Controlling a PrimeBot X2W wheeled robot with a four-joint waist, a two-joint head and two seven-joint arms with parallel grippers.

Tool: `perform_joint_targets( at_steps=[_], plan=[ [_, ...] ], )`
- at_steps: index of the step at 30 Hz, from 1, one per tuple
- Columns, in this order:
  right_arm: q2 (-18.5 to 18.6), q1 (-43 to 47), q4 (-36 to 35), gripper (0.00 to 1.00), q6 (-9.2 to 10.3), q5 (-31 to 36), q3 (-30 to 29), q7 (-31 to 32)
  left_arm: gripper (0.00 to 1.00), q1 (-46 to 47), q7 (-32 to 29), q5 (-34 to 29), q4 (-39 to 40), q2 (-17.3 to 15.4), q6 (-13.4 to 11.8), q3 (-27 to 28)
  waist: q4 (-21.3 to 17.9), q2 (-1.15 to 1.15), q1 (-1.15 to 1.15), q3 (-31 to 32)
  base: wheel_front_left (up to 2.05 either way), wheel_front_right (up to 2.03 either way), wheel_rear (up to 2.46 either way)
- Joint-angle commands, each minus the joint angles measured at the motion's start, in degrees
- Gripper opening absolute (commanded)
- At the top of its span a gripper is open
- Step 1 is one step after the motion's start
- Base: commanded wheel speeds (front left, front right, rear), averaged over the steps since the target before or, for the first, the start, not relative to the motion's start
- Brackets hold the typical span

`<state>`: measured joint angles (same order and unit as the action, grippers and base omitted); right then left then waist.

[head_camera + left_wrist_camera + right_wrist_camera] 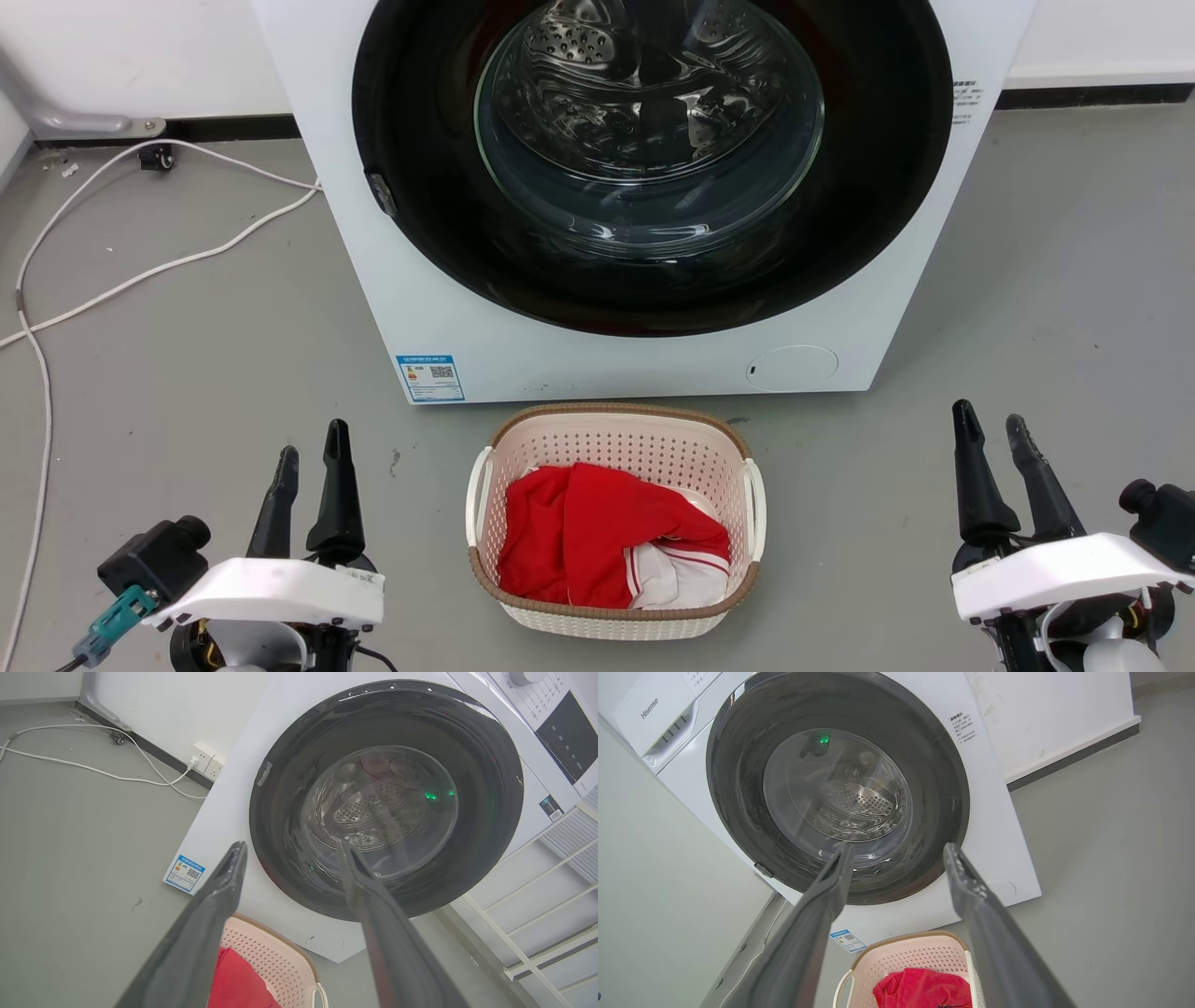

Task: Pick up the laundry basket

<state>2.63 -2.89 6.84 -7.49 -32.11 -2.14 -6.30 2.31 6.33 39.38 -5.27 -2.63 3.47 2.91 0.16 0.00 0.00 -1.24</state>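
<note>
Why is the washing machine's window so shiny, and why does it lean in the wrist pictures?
Head view: light glares off the washing machine glass in bright streaks. Left wrist view: the tilted wide-angle camera makes it lean; fingers look soft. Right wrist view: opposite lean, green glint.

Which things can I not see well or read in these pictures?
1. Head view: the bottom of the cream perforated plastic laundry basket, hidden under the red and white cloth.
2. Head view: the print on the blue sticker of the white washing machine, too small to read.
3. Left wrist view: the basket's near part, cut off by the bottom edge.
</note>
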Motion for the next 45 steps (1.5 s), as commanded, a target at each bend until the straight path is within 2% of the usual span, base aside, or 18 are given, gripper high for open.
perform_joint_targets(
  at_steps=[1, 18, 45],
  plan=[
    [0.23, 0.11, -1.07, 1.0, 0.0, 2.34, 0.12, -0.69, 1.0, -0.1, 0.69, -2.03, 0.92, -0.25, -0.08, -0.05, -0.01, 0.0, 0.0, -0.02, 0.0, 0.0, 0.0],
    [0.28, 1.08, -1.73, 1.0, 0.0, 14.01, 0.62, -3.45, 1.0, -0.83, 3.42, -12.36, 0.85, -0.27, 0.24, -0.62, 0.18, 0.0, 0.0, -0.31, 0.0, 0.0, 0.0],
    [0.33, 1.86, -2.64, 1.0, 0.01, 28.58, 0.93, -7.03, 1.0, -1.93, 7.07, -26.36, 0.47, -0.31, -1.11, -1.01, 0.29, 0.0, 0.0, -0.97, 0.0, 0.0, 0.0]
  ],
)
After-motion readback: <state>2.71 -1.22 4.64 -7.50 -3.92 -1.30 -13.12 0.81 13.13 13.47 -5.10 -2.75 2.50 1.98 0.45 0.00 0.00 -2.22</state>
